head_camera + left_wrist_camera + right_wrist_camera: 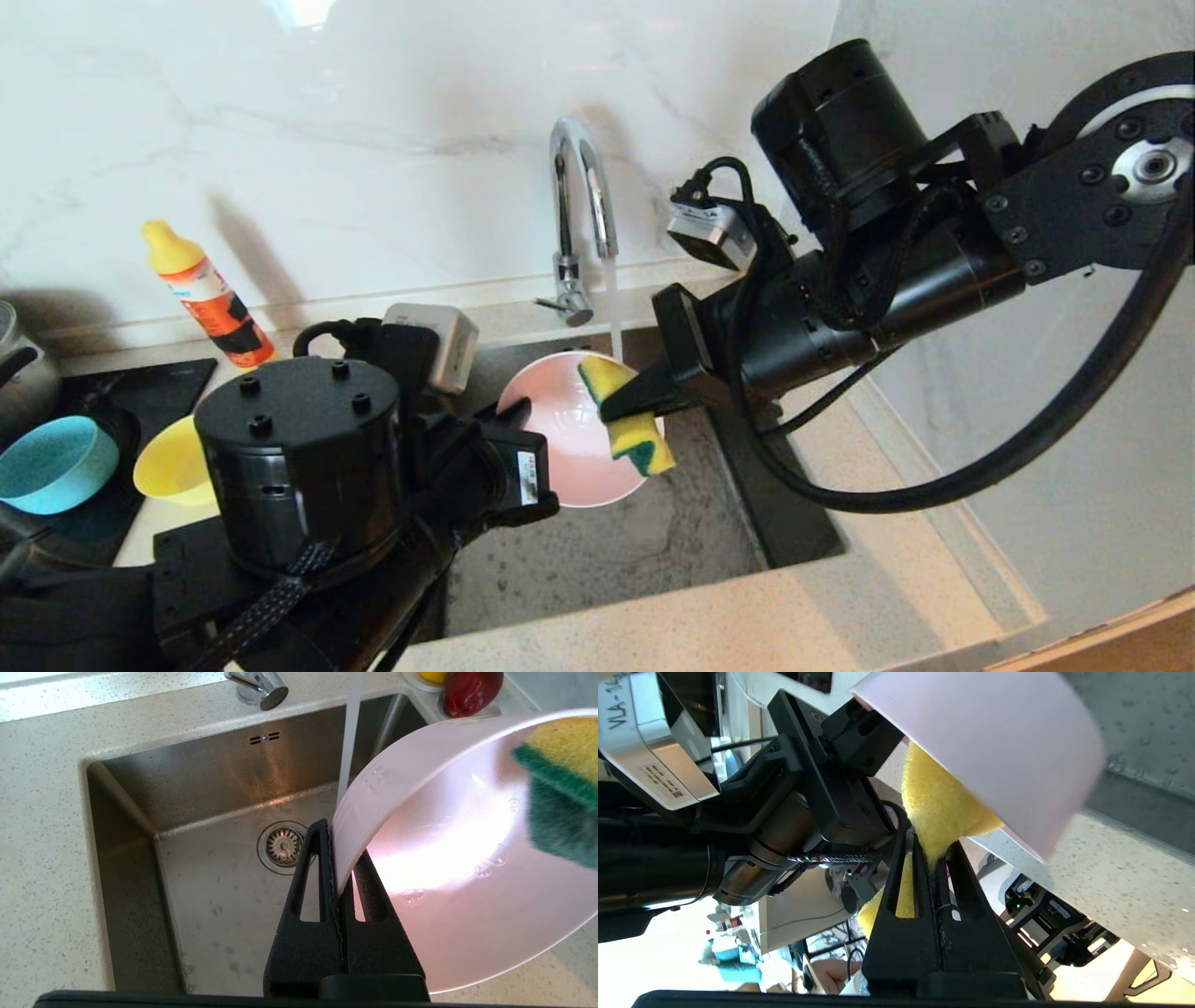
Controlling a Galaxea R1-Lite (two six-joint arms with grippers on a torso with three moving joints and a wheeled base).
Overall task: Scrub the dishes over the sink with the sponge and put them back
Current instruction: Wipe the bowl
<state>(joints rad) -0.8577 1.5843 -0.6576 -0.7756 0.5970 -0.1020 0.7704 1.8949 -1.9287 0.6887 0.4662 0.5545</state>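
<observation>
My left fingers, at lower centre of the left wrist view, pinch the thin rim of the pale pink bowl. My right fingers squeeze the sponge at its middle, its yellow body against the bowl's inner wall in the centre of the head view.

Risks, as I judge them: the bowl hangs by one narrow edge grip, so a hard scrubbing push from the sponge could twist it loose into the sink; the wet rim makes that slip likelier. The stream from the faucet falls just at the bowl's far edge and could splash onto the surface.

Appearance: the bowl is round, fairly deep and glossy, tilted on edge above the basin, with beads of water on its inside. The sponge bulges either side of my grip, green scouring layer showing. The light blue bowl and yellow bowl sit at left.
</observation>
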